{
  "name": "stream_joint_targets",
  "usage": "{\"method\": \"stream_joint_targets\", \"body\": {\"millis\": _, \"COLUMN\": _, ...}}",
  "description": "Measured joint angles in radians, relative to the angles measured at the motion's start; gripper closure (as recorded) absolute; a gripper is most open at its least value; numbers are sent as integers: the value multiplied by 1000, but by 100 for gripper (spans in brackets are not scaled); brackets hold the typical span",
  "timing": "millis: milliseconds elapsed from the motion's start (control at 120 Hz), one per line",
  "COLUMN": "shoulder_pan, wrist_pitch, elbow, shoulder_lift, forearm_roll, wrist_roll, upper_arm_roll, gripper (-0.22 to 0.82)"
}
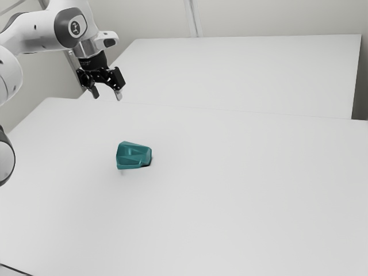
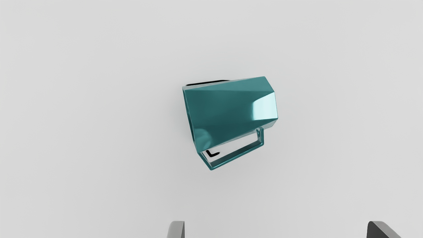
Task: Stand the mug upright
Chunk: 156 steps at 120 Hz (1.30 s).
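Find the gripper (image 1: 108,96) high in the upper left of the exterior view, claw spread wide, holding nothing. Reckon on misjudging the drop from there, with so few marks on a pale surface to gauge height by: come too low and jam against the table, stop too high and pinch only the topmost facet.

Farther down, notice the handle (image 2: 237,155), jutting sideways along the mug's lower edge in the exterior view. Land a finger on it or inside its loop and probably shove or spin everything instead of straddling the body.

Right behind that, see the teal mug (image 1: 133,156) lying on its side, left of centre in the exterior view, mouth toward the exterior view's left, narrower base toward the exterior view's right. Close off its middle, on those slanting faces, and risk a slide or a pivot in the grip. Turn without enough lift and likely scrape rim or handle on the table, twisting the hold loose. Let go short of fully upright, on one edge of the base, and expect a topple back onto the side.

Farther out, see the white table (image 1: 247,190) spreading across the frame, then a white slab (image 1: 241,72) across the upper part. Expect less trouble there, barring a hard knock and a long roll.
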Motion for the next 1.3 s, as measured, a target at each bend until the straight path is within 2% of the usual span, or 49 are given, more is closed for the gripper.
{"method": "stream_joint_targets", "body": {"millis": 508, "shoulder_pan": 19, "wrist_pitch": 0, "elbow": -20, "shoulder_lift": -13, "forearm_roll": -14, "wrist_roll": 4, "upper_arm_roll": 16, "gripper": 0}}
{"method": "stream_joint_targets", "body": {"millis": 708, "shoulder_pan": 57, "wrist_pitch": 2, "elbow": -91, "shoulder_lift": -13, "forearm_roll": -242, "wrist_roll": 111, "upper_arm_roll": 136, "gripper": 0}}
{"method": "stream_joint_targets", "body": {"millis": 875, "shoulder_pan": 76, "wrist_pitch": 50, "elbow": -203, "shoulder_lift": -12, "forearm_roll": -379, "wrist_roll": 218, "upper_arm_roll": 158, "gripper": 0}}
{"method": "stream_joint_targets", "body": {"millis": 1075, "shoulder_pan": 97, "wrist_pitch": 170, "elbow": -338, "shoulder_lift": -9, "forearm_roll": -519, "wrist_roll": 341, "upper_arm_roll": 184, "gripper": 0}}
{"method": "stream_joint_targets", "body": {"millis": 1300, "shoulder_pan": 141, "wrist_pitch": 228, "elbow": -366, "shoulder_lift": 69, "forearm_roll": -711, "wrist_roll": 514, "upper_arm_roll": 202, "gripper": 0}}
